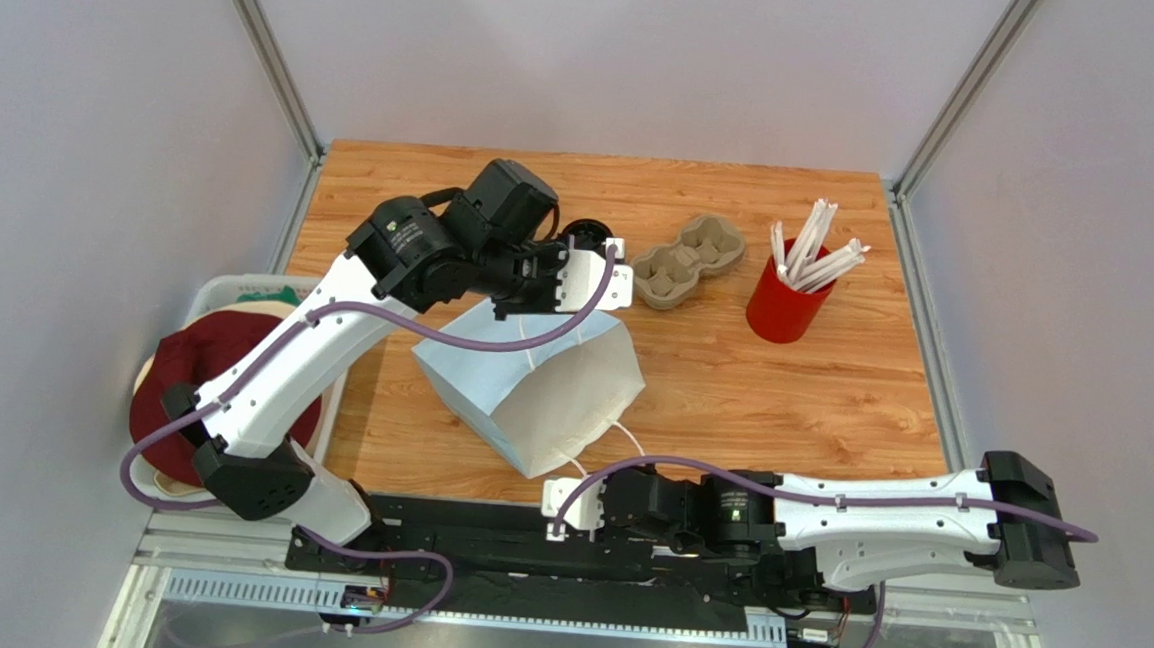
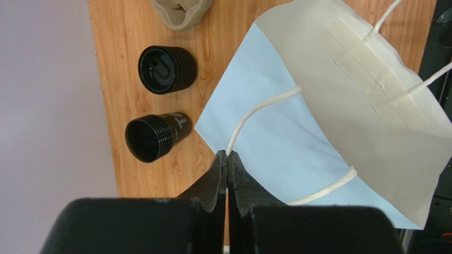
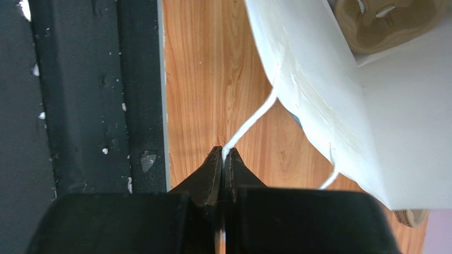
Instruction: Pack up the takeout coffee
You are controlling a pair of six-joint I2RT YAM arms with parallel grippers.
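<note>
While our left gripper (image 2: 227,157) is shut tight on one string handle (image 2: 260,108) of the light blue paper bag (image 1: 542,390) and our right gripper (image 3: 224,154) on the other, we should pull gently apart, so the mouth opens wide and no string tears. We cannot see the lidded coffee — only an open black cup (image 2: 154,137) and a lid stack (image 2: 167,70) beside the bag.

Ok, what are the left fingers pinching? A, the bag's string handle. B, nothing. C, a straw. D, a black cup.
A: in the left wrist view the left fingers are shut on the white string handle of the bag.
</note>
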